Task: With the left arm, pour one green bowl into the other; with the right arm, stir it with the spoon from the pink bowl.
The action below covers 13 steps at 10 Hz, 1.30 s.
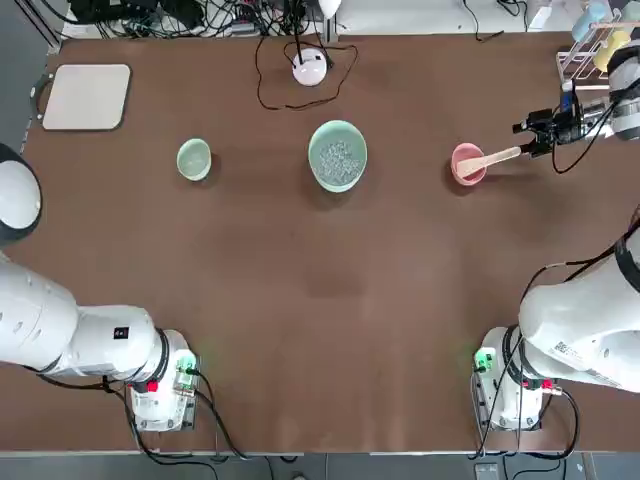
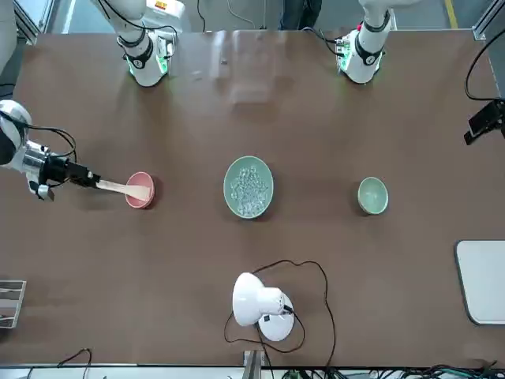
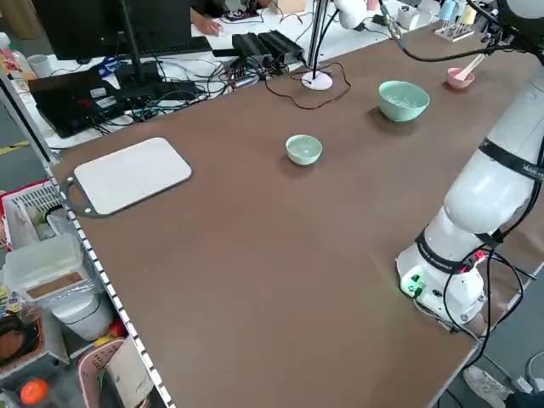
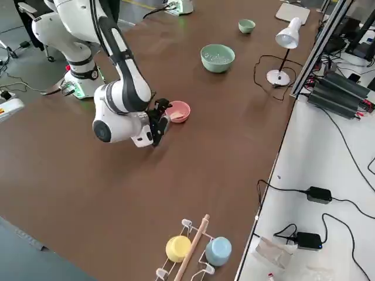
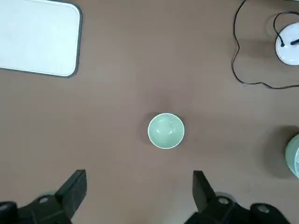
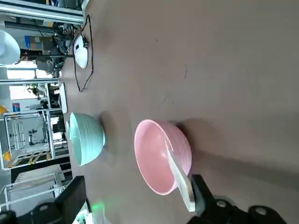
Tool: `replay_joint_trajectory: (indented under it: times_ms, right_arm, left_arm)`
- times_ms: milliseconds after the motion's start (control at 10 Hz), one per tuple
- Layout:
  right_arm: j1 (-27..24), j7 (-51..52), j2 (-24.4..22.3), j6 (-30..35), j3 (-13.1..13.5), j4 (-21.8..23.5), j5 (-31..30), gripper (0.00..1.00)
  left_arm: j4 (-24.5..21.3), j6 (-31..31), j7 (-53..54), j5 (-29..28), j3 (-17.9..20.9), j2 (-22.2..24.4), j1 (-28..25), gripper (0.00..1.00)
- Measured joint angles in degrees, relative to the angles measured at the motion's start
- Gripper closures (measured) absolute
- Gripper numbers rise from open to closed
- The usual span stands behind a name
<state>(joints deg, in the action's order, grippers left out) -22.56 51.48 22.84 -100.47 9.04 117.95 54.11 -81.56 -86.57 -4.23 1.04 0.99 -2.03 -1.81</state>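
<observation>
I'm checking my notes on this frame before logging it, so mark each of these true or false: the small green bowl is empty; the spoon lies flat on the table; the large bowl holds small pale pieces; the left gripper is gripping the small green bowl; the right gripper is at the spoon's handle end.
1. The small green bowl is empty. True.
2. The spoon lies flat on the table. False: its head rests in the pink bowl, handle sticking out over the rim.
3. The large bowl holds small pale pieces. True.
4. The left gripper grips the small green bowl. False: it hangs open above the bowl, clear of it.
5. The right gripper is at the spoon's handle end. True; its fingers are open.
</observation>
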Motion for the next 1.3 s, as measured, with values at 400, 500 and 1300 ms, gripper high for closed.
replay_joint_trajectory:
  times_ms: [400, 500, 1300]
  right_arm:
    - [-0.12, -8.33, -0.08, 2.05, 0.26, -7.3, -7.81, 0.0]
    - [-0.05, -8.95, -0.4, 2.05, 0.26, -8.1, -10.26, 0.0]
    - [18.19, -45.76, -17.42, 16.18, -0.87, -32.5, -43.59, 0.0]
  left_arm:
    - [0.0, 0.0, 0.0, 0.0, -0.04, -0.01, 0.15, 0.0]
    - [0.0, 0.0, 0.0, 0.0, -0.15, -0.01, 0.29, 0.0]
    - [-0.07, 0.0, -0.23, 0.0, -0.11, -0.06, 0.1, 0.0]
